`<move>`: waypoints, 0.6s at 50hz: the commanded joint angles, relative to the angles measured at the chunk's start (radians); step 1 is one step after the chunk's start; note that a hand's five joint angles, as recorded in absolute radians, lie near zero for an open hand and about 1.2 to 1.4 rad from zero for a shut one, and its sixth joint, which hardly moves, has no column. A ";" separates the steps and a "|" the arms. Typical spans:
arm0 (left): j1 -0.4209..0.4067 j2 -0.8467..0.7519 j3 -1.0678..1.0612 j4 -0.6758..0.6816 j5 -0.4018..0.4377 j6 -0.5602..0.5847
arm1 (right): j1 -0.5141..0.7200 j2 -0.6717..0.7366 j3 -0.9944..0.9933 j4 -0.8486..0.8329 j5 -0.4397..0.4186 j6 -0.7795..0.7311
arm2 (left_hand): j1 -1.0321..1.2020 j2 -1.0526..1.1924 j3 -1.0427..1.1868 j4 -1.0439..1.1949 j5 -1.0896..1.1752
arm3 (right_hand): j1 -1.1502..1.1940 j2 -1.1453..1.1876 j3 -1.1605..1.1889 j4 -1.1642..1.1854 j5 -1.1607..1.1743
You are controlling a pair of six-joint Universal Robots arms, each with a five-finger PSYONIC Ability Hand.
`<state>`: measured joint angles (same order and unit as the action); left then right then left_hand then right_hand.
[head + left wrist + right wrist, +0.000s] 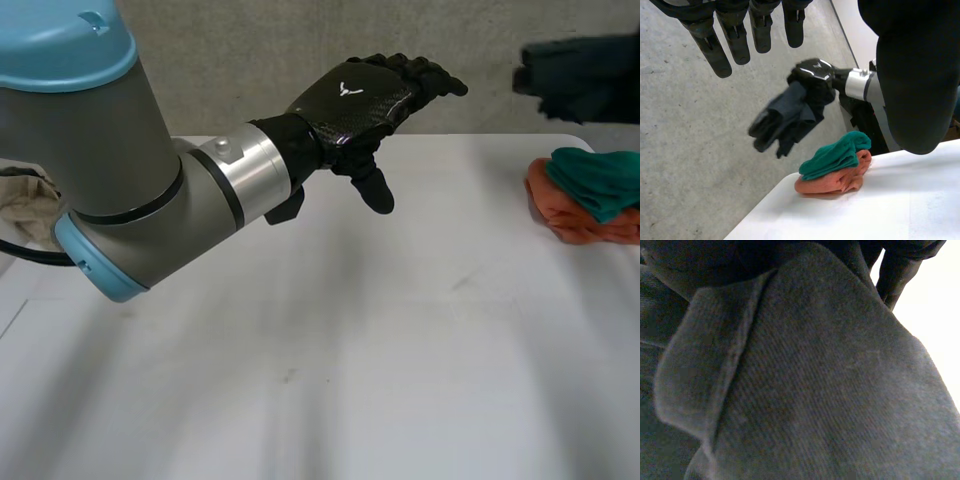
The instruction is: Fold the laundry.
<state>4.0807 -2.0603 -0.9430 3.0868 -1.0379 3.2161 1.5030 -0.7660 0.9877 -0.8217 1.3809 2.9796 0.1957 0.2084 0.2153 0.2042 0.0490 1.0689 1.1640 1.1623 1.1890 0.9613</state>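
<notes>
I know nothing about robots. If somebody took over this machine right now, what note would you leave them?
Left hand: open, empty, raised over the white table.
Right hand: shut on a dark grey cloth, held in the air near the table's far right corner.
Teal cloth lies on an orange cloth, a folded stack at the table's right edge; a beige cloth sits at its left side.
Done: the teal and orange cloths are folded.
Left: lay the grey cloth flat, fold it, then probably the beige one.
</notes>
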 commanded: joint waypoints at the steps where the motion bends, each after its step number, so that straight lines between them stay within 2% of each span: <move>1: -0.006 0.002 -0.028 0.000 0.001 -0.001 | -0.150 0.166 -0.060 0.001 -0.155 0.059 | 0.015 0.002 -0.005 0.006 -0.013 | 0.327 0.232 0.234 0.207 0.260; 6: -0.009 0.006 -0.036 0.000 0.001 -0.001 | -0.247 0.251 -0.060 0.016 -0.342 0.071 | 0.015 0.002 -0.005 0.006 -0.013 | 0.327 0.232 0.234 0.207 0.260; 7: -0.009 0.006 -0.037 0.000 0.001 -0.001 | -0.269 0.264 -0.052 0.024 -0.406 0.073 | 0.015 0.002 -0.005 0.006 -0.013 | 0.327 0.232 0.234 0.207 0.260; 12: -0.017 0.006 -0.043 0.000 0.001 -0.001 | -0.303 0.257 -0.017 0.041 -0.517 0.085 | 0.015 0.002 -0.005 0.006 -0.013 | 0.327 0.232 0.234 0.207 0.260; 13: -0.019 0.006 -0.048 0.001 0.001 -0.001 | -0.310 0.248 -0.008 0.041 -0.519 0.091 | 0.015 0.002 -0.005 0.006 -0.013 | 0.166 0.071 0.072 0.046 0.099; 14: -0.019 0.006 -0.048 0.001 0.002 -0.001 | -0.316 0.237 0.000 0.041 -0.519 0.099 | 0.015 0.002 -0.005 0.006 -0.013 | -0.188 -0.283 -0.281 -0.308 -0.255; 15: -0.019 0.006 -0.048 0.001 0.003 -0.001 | -0.326 0.209 0.014 0.041 -0.514 0.116 | 0.015 0.002 -0.005 0.006 -0.013 | -0.894 -0.989 -0.988 -1.014 -0.961; 24: -0.034 0.009 -0.051 0.000 0.001 -0.002 | -0.340 0.028 0.117 0.104 -0.451 0.162 | 0.015 0.002 -0.005 0.006 -0.013 | -0.894 -0.989 -0.988 -1.014 -0.961; 30: -0.043 0.022 -0.053 0.000 0.001 -0.004 | -0.400 -0.103 0.166 0.346 -0.338 0.106 | 0.015 0.002 -0.005 0.006 -0.013 | -0.894 -0.989 -0.988 -1.014 -0.961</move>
<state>4.0461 -2.0496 -0.9945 3.0864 -1.0369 3.2143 1.1505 -0.7585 1.1106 -0.6776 0.9428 3.1389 0.1957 0.2084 0.2153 0.2042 0.0491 0.2220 0.2110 0.2116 0.2131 0.0475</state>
